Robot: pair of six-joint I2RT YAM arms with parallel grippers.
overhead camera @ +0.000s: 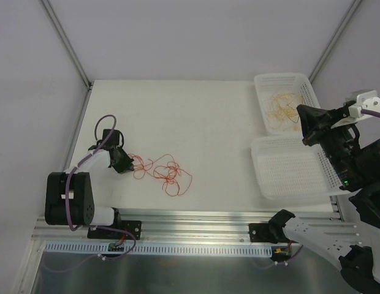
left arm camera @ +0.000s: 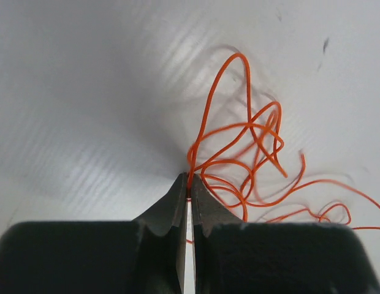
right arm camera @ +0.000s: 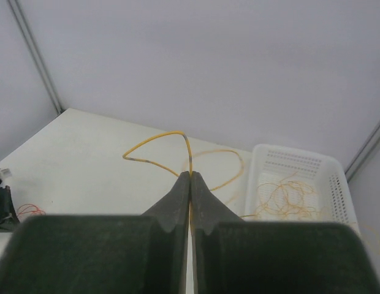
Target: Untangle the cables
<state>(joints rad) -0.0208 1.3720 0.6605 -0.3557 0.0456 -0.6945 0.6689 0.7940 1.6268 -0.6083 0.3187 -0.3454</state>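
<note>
A tangle of thin red-orange cables (overhead camera: 165, 171) lies on the white table left of centre. My left gripper (overhead camera: 130, 163) is at its left end, low on the table, and is shut on one red-orange cable (left arm camera: 191, 168), which runs up from the closed tips into the loops (left arm camera: 251, 141). My right gripper (overhead camera: 302, 125) is raised over the baskets at the right and is shut on a yellow-orange cable (right arm camera: 154, 142) that loops out from its tips. More yellow-orange cables (overhead camera: 282, 105) lie in the far white basket (overhead camera: 261, 81), seen also in the right wrist view (right arm camera: 288, 196).
A second white basket (overhead camera: 263, 177), with no cable in it, stands nearer the front at the right. An aluminium rail (overhead camera: 196, 220) runs along the table's near edge. Walls with metal posts (overhead camera: 67, 43) bound the table at left, back and right.
</note>
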